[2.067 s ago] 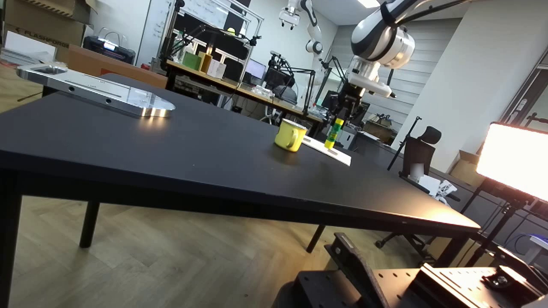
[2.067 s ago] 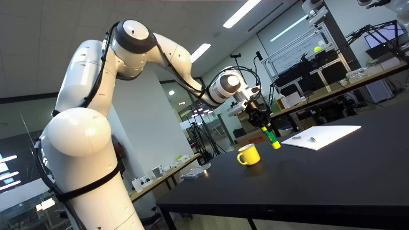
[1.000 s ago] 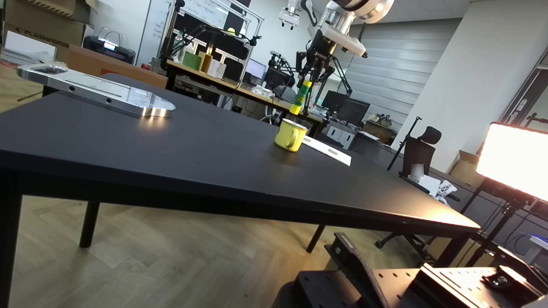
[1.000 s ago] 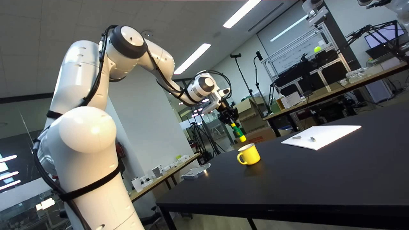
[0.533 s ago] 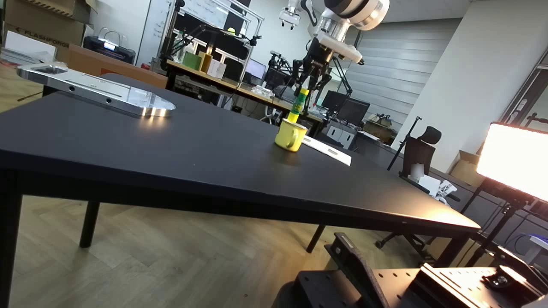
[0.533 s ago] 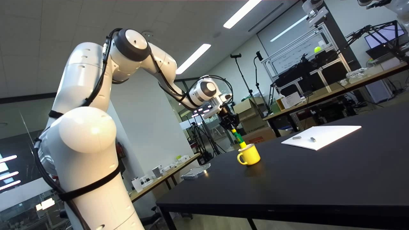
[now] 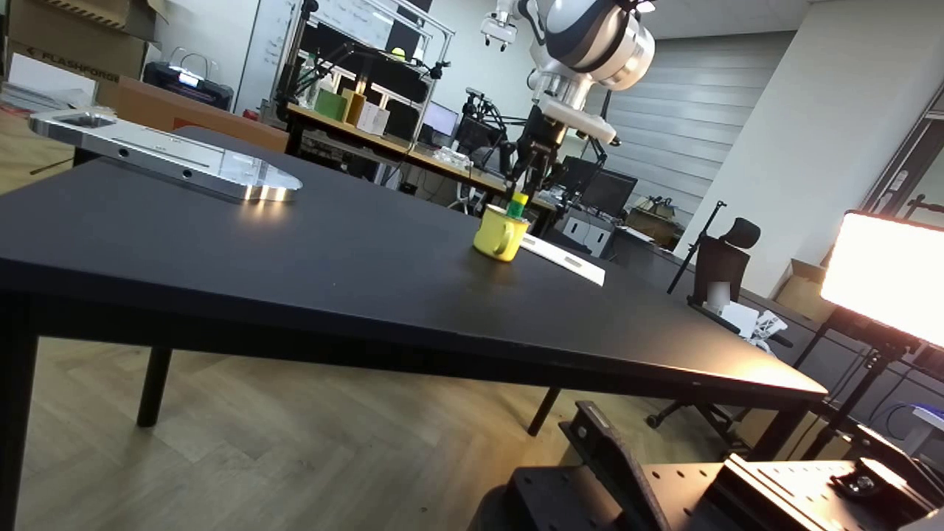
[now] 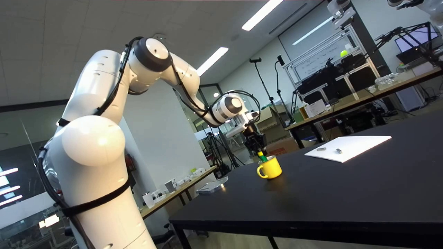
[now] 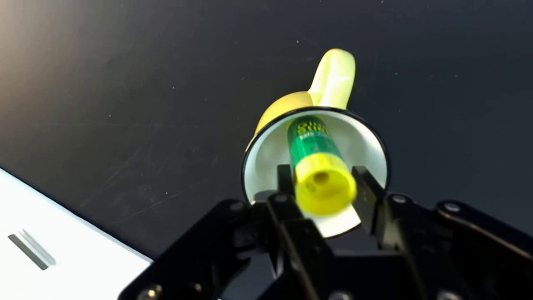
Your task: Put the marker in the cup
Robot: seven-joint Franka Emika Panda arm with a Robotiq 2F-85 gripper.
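The green marker with yellow ends (image 7: pixel 515 210) stands tilted in the yellow cup (image 7: pixel 494 242), its upper part above the rim in both exterior views (image 8: pixel 263 158). In the wrist view the marker (image 9: pixel 312 141) reaches down inside the white-lined cup (image 9: pixel 287 104); its lower end is partly hidden. My gripper (image 9: pixel 322 168) is over the cup with a finger on each side of the marker's top. The left finger is close against it; a narrow gap shows at the right finger. The cup (image 8: pixel 271 168) is upright on the table, its handle away from the fingers.
A flat white sheet (image 8: pixel 349 147) lies beside the cup with two small metal pieces (image 8: pixel 338 151) on it. A thick silver metal plate (image 7: pixel 166 151) lies at the far end of the black table (image 7: pixel 354 273). The table's front edge is in view.
My gripper has carried the marker from over the white sheet to above the cup, then lowered it into the cup. The cup and sheet have not moved.
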